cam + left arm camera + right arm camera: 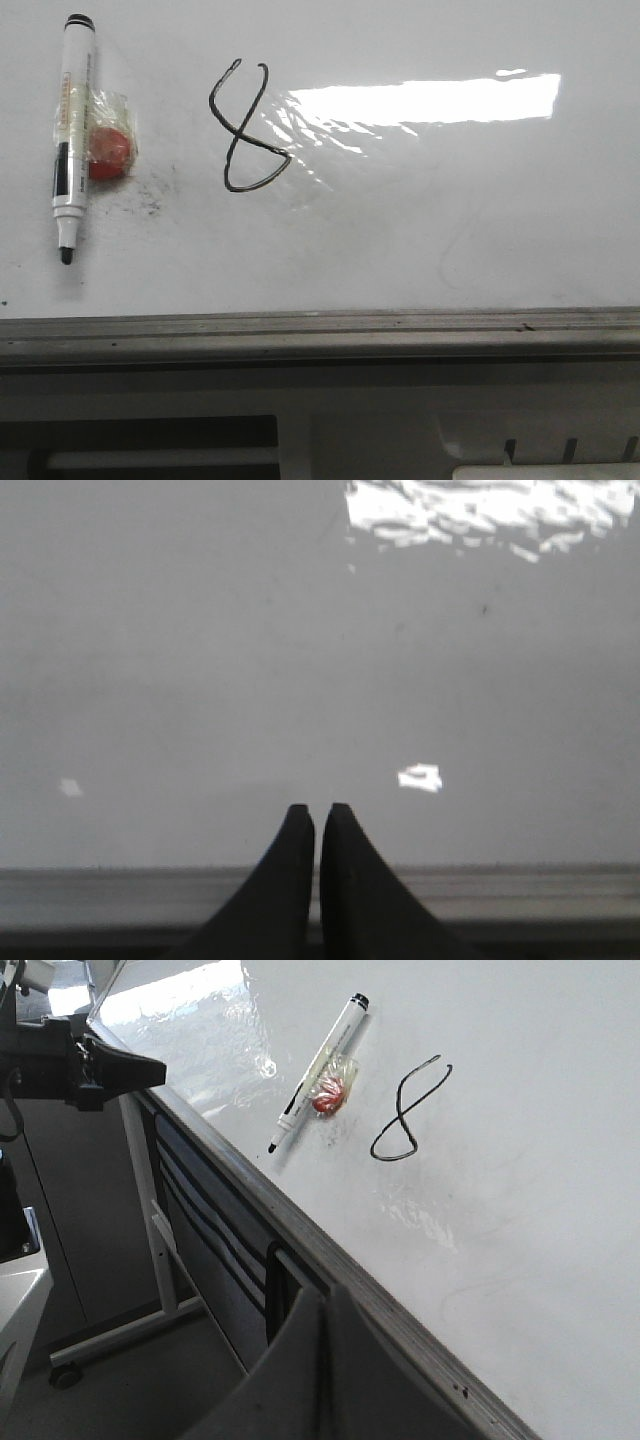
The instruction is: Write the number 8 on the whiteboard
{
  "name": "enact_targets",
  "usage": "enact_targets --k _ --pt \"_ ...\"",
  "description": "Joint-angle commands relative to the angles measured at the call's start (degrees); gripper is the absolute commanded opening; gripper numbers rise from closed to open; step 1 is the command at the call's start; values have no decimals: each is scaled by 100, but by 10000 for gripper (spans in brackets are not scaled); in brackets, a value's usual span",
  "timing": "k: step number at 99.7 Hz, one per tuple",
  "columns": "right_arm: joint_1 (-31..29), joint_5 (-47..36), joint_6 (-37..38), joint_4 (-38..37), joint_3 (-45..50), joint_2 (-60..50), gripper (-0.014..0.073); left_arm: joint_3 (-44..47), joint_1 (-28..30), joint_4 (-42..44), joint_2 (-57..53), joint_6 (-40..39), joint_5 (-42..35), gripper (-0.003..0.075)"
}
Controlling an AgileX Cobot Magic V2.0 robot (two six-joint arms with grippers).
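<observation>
Grey metal edge rail, glossy whiteboard, thin black open-topped number 8, uncapped marker, both claws closed, empty.

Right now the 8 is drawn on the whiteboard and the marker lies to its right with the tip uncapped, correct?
Not quite. The marker lies to the left of the number 8, not the right, as the front view shows. The rest holds: the 8 is on the whiteboard and the marker's tip is uncapped.
</observation>
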Motion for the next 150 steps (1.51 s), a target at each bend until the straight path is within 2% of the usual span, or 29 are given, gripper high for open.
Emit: enact_targets --k 1,110,117,129,150 --pt "-12 -458 11 -82 -162 50 -64 186 23 -141 -189 152 -177 -20" --pt "-116 -563 11 -82 -4 50 -64 186 23 -141 -179 152 -223 -20" --pt "-369 -874 -10 -82 176 50 -64 186 23 -141 -179 152 -223 -20" --pt "-1133 -1604 -7 -82 560 50 -64 186 23 -141 -179 152 -223 -20" --pt "-2895 -3108 -7 259 1191 50 -64 186 23 -141 -179 152 -223 -20"
